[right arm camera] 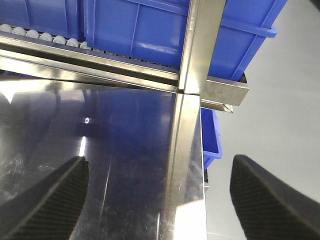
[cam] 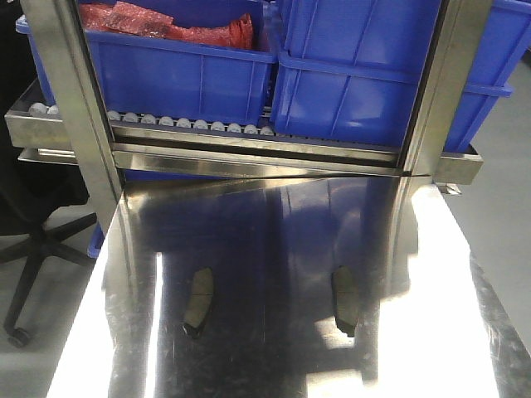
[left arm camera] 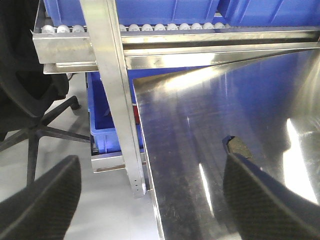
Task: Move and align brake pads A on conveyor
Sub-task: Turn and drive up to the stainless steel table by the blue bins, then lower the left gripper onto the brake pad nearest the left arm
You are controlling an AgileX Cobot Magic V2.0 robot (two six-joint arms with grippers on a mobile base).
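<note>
On the steel tabletop (cam: 274,240) lie two brake pads (cam: 199,301) (cam: 343,300).

The table (cam: 274,240) is polished silver steel carrying blue reflections. The left brake pad (cam: 197,303) and right brake pad (cam: 343,298) show dull grey-brown faces with black edges. The far bins (cam: 191,79) are solid blue; the left one holds red material (cam: 166,23). The roller rack (cam: 249,156) is silver. The left end effector (left arm camera: 150,165) and right end effector (right arm camera: 159,165) have black fingers with a fine weave pattern.
</note>
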